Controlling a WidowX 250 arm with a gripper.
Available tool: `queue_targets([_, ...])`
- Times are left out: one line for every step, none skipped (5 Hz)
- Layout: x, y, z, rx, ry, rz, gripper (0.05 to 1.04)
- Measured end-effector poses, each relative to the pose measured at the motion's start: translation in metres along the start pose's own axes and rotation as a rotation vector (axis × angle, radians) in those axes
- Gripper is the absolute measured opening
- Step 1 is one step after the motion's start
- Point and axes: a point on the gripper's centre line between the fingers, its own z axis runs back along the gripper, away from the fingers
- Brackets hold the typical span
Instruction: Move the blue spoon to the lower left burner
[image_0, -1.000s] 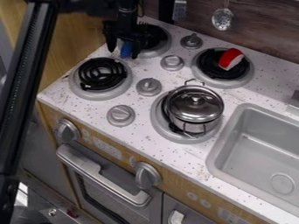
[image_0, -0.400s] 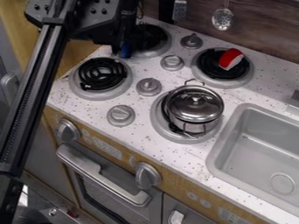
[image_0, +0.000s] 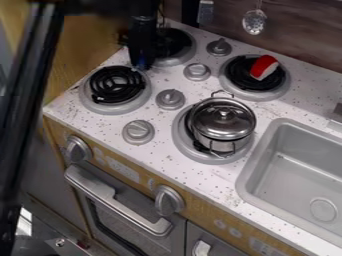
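Lidded pot on the lower right burner, can't make out what's inside. Blue spoon is mostly hidden at the pincer, near the lower left burner. Can't tell if pincer's spread or pinching.

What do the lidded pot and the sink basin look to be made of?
The shiny silver lidded pot looks like polished metal, given its sharp mirror-like highlights. The grey rectangular sink basin has a smooth, matte, evenly coloured surface, so probably moulded plastic, though painted metal is possible.
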Motion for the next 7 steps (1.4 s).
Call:
queue_targets([-0.029,-0.002,0.024,-0.014,-0.034,0.019,0.364])
queue_targets([-0.055,0.005,0.049,-0.009,-0.072,0.048,0.364])
queue_targets([-0.08,0.01,0.032,0.002,-0.012,0.073,0.364])
queue_targets([-0.082,0.021,0.031,0.026,-0.005,0.097,0.364])
queue_targets([-0.079,0.023,0.021,0.043,0.036,0.102,0.41])
queue_targets([-0.075,0.023,0.011,0.047,0.083,0.115,0.72])
queue_targets([-0.076,0.022,0.012,0.048,0.101,0.12,0.987])
